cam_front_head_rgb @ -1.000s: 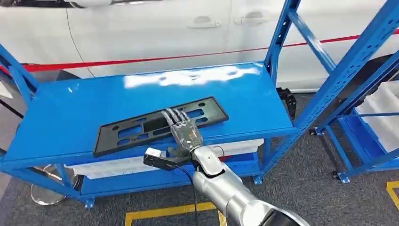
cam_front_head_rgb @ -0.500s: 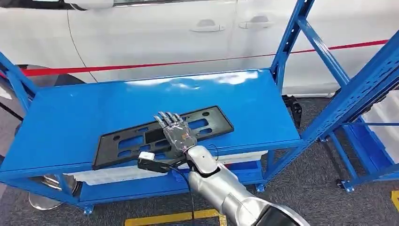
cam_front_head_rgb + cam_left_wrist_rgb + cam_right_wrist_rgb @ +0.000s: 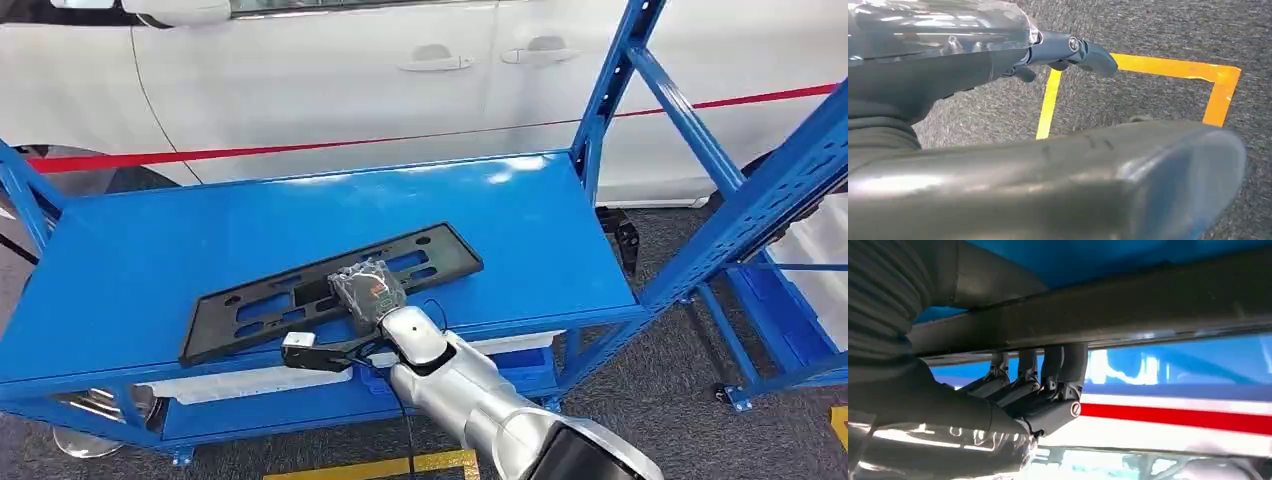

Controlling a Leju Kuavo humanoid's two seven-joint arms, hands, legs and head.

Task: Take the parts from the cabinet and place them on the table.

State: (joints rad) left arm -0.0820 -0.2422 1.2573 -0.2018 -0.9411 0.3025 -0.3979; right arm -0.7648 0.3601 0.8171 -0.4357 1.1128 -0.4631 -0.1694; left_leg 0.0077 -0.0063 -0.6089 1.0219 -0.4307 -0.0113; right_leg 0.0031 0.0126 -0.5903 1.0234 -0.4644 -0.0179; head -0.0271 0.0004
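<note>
**Right hand closed over the plate's near edge, mid-length**

The black licence-plate frame [image 3: 330,290] lies flat on the blue shelf [image 3: 150,250] of the rack, its long axis running from near-left to far-right. The right hand [image 3: 365,290] sits on it about mid-length, at the near long edge. In the right wrist view the fingers [image 3: 1048,375] curl down over the dark edge, thumb on the other side: they look clamped on the frame. The left hand [image 3: 998,60] hangs over the carpeted floor, fully open and holding nothing. Lifting should work if the grip is central; an off-centre hold would likely let one end droop.
</note>
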